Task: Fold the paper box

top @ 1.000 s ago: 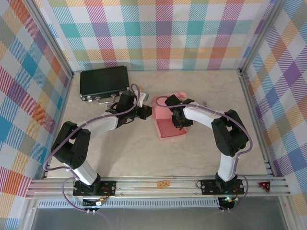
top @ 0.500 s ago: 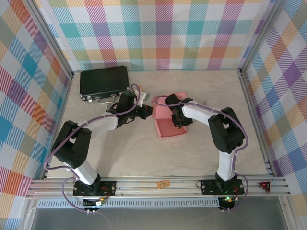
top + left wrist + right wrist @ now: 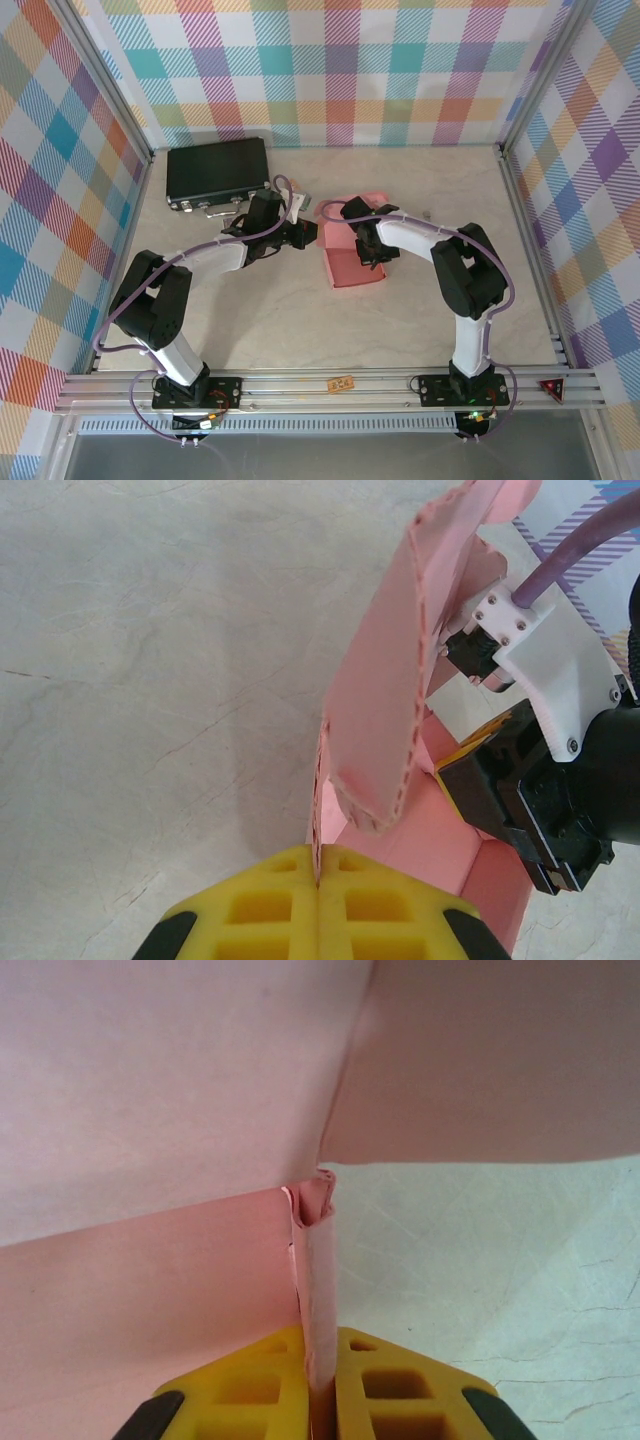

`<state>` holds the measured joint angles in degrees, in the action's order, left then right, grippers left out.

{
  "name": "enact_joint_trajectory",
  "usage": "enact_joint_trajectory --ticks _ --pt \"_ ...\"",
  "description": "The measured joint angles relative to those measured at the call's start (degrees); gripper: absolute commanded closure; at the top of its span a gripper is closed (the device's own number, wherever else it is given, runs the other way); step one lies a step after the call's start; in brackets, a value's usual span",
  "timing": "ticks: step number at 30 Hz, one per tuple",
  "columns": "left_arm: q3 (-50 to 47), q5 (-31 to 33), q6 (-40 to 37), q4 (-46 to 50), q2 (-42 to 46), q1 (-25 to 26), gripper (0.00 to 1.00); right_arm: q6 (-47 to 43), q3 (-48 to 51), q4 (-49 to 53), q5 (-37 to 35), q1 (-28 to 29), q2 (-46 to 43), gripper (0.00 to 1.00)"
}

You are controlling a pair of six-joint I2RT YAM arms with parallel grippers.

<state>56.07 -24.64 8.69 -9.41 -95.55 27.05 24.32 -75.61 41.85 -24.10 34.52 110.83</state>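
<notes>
Marbled table [image 3: 260, 320] carries paper box [image 3: 346, 272], half folded: walls up. Left end effector [image 3: 318, 872] clamps a wall edge, loose flap [image 3: 400, 680] just above it; right end effector [image 3: 320, 1362] pinches a corner fold. Tucking apparently remains.

Black case [image 3: 218, 172] in far-left corner

The left end effector [image 3: 308, 236] meets the near side edge of the paper box [image 3: 352, 272]; the right end effector [image 3: 370, 250] pinches a fold at its right side. A black case [image 3: 217, 171] lies beyond the left end effector, to its left, on the counter [image 3: 300, 320].
</notes>
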Motion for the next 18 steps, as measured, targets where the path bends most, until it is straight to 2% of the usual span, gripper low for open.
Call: enact_joint_trajectory --ticks 18 --pt "0.0 -0.2 0.0 0.0 -0.5 0.0 1.0 -0.8 -2.3 2.1 -5.5 1.7 2.7 0.86"
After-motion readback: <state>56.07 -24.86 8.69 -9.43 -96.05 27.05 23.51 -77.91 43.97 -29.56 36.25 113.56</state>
